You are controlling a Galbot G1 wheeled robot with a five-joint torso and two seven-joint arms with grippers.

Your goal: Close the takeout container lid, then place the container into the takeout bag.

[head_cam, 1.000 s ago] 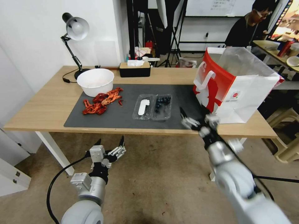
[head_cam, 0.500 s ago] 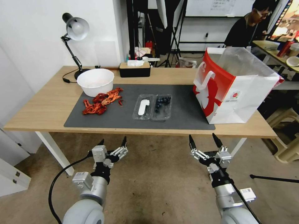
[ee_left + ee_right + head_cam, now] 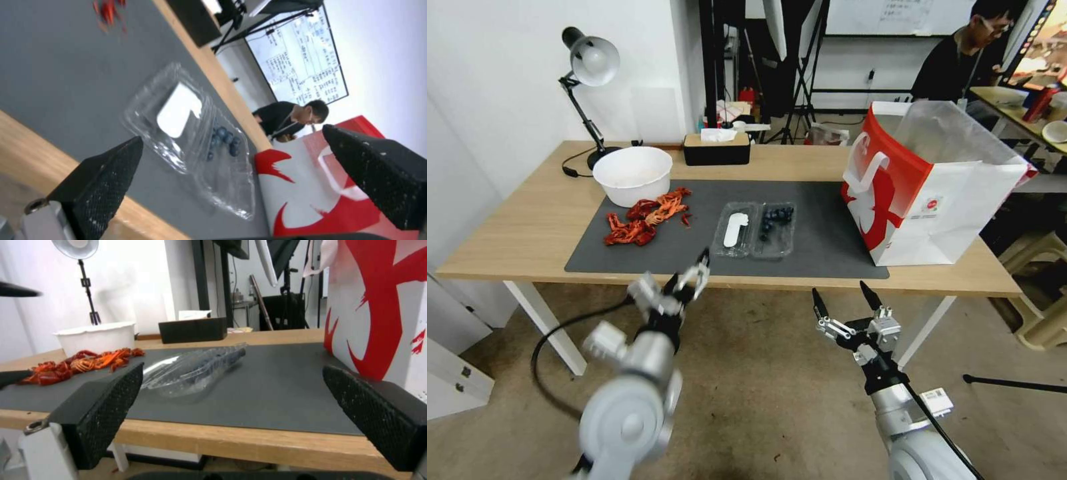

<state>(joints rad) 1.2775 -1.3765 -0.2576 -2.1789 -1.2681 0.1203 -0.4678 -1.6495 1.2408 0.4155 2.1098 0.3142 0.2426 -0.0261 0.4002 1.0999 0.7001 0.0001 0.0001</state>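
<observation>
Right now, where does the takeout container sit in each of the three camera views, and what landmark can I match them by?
Head view: the takeout container lies open, mid-mat, left of the takeout bag.
Left wrist view: the container lies centre frame between the left gripper fingers, label up.
Right wrist view: the container lies left of centre on the mat, seen edge-on.
Shared landmark: the bag's red print beside it.
</observation>
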